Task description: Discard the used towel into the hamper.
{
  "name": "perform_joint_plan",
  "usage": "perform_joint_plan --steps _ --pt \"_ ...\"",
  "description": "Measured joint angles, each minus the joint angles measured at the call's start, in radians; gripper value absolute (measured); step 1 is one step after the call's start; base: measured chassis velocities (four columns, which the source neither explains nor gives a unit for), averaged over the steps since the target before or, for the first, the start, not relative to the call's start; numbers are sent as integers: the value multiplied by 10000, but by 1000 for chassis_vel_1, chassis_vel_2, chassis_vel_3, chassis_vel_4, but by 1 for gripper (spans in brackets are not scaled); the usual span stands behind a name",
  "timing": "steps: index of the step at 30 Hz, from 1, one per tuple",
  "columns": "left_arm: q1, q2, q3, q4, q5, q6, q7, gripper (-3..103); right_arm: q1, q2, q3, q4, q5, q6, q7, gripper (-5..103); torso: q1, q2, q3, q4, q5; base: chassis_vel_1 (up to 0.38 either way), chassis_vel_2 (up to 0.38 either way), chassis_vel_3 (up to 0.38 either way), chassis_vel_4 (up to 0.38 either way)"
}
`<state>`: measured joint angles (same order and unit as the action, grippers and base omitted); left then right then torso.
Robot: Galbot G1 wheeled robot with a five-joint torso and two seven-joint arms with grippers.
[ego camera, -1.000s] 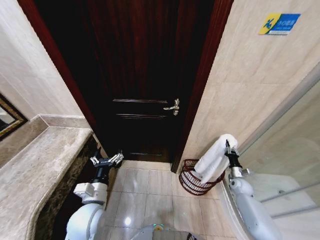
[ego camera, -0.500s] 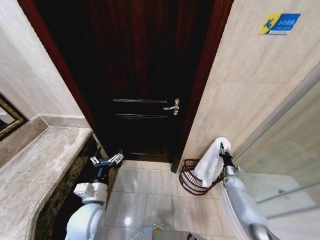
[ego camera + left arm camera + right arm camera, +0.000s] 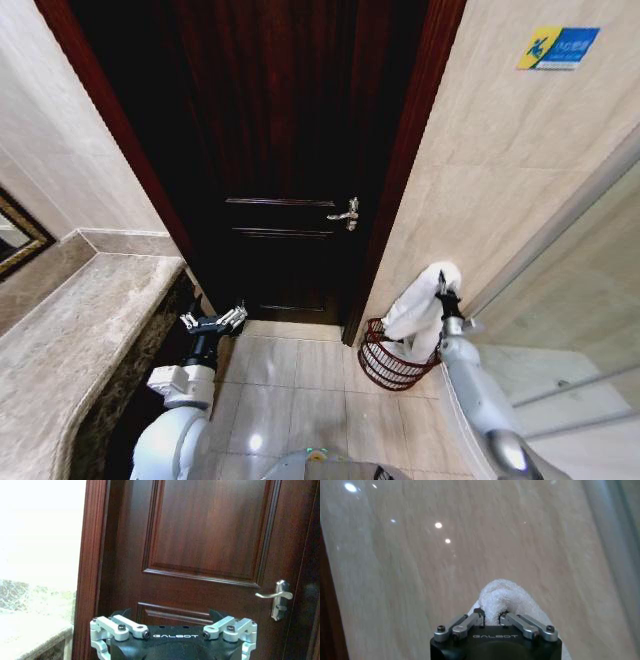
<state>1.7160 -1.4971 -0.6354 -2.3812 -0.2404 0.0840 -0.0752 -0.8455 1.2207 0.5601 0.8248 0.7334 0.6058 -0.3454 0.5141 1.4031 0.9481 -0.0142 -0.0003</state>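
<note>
The right tool (image 3: 440,287) is clamped on a white towel (image 3: 412,312), its two fingers nearly closed with a fold of cloth pinched between them. The towel is thick and nubbly, bunched into a rounded hump at the fingers and hanging down from them in a soft fold. Its lower end reaches into the hamper (image 3: 385,362), which stands on the tiled floor (image 3: 300,400) directly below the tool, beside the beige wall (image 3: 480,190). The hamper is a small round basket of dark reddish-brown open bands.

The right wrist view shows the grip close up, the towel (image 3: 502,598) rising past the fingertips (image 3: 479,612) against the wall. The head view shows the hamper and the hanging length of cloth.

The left tool (image 3: 213,321) hangs well apart from the towel, near the tabletop (image 3: 80,340), fingers spread wide and holding nothing. The left wrist view faces the dark wooden door (image 3: 210,547) and its metal handle (image 3: 276,596).
</note>
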Motion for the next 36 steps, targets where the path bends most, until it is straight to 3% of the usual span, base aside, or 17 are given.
perform_joint_plan --steps 6,12,24,32,36 --pt "0 0 0 0 0 0 0 100 -282 203 74 -593 -581 213 194 12 0 0 0 1 5 0 0 0 0" --pt "0 0 0 0 0 0 0 100 -756 455 148 -629 -1760 114 849 12 0 0 0 2 4 0 0 0 0" --pt "0 -1 0 0 0 0 0 100 -1388 302 282 -148 -1871 -323 504 12 -3 1 -1 0 5 0 0 0 0" --pt "-1 0 0 0 0 0 0 100 -1706 394 319 -102 -2015 -112 1079 12 7 -1 2 3 4 -98 85 97 -77" --pt "-2 0 0 0 0 0 0 100 -1769 461 297 -496 -2095 -419 994 12 6 -2 2 -1 4 -41 22 31 -3"
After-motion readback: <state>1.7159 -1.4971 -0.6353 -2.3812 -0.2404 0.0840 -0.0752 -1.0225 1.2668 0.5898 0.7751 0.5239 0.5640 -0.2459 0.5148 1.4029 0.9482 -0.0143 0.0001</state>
